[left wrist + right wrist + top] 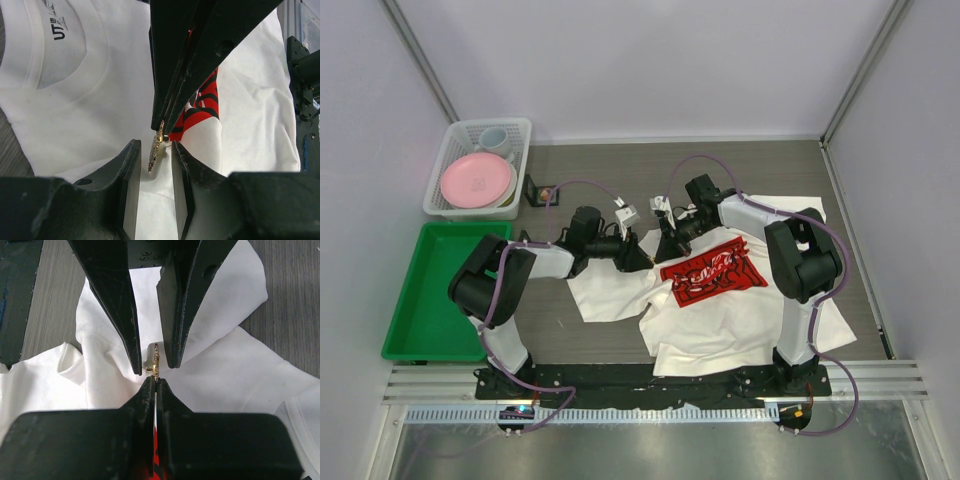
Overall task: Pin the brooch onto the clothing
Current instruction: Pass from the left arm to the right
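The white T-shirt (740, 320) lies crumpled on the table with its red print (712, 272) facing up; it also shows in the left wrist view (75, 115) and the right wrist view (235, 375). The small gold brooch (156, 147) hangs edge-on above the shirt. My right gripper (155, 380) is shut on the brooch's (155, 359) near end; it comes down from above in the left wrist view (162, 125). My left gripper (154, 150) is open, one finger on each side of the brooch, with gaps showing. The two grippers meet tip to tip at the shirt's collar side: left gripper (642, 262), right gripper (665, 248).
A white basket (450, 150) with a pink plate (476, 180) and a cup (494, 137) stands at the back left. A green tray (425, 300) lies in front of it. A small black object (533, 190) sits beside the basket.
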Tool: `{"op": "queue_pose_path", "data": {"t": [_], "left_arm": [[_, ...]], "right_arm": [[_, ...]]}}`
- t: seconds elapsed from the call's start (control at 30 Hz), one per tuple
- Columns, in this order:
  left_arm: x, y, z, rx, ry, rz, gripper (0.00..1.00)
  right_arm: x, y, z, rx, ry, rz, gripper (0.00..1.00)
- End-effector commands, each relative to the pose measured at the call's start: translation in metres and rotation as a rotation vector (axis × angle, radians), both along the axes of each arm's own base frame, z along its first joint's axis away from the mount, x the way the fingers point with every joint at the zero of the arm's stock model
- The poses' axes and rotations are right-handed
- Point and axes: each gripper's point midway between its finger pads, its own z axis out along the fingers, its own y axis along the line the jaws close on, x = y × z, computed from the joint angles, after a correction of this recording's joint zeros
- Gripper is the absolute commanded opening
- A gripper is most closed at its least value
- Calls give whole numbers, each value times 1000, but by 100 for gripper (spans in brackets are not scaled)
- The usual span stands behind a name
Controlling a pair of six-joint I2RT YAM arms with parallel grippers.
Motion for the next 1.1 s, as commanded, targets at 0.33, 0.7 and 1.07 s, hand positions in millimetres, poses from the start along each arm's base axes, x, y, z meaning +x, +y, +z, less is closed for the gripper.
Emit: {"op": "queue_pose_path", "data": {"t": [0.33, 0.7, 1.07], "left_arm": [[2, 2, 0, -3, -65, -15, 24], [1, 3, -2, 2, -75, -24, 35], [0, 3, -7, 7, -69, -23, 36]], "right_arm": [[-1, 8, 31, 90, -14, 17, 1], [-3, 9, 35, 103, 10, 17, 1], [-5, 9, 38, 111, 16, 22, 1]]}}
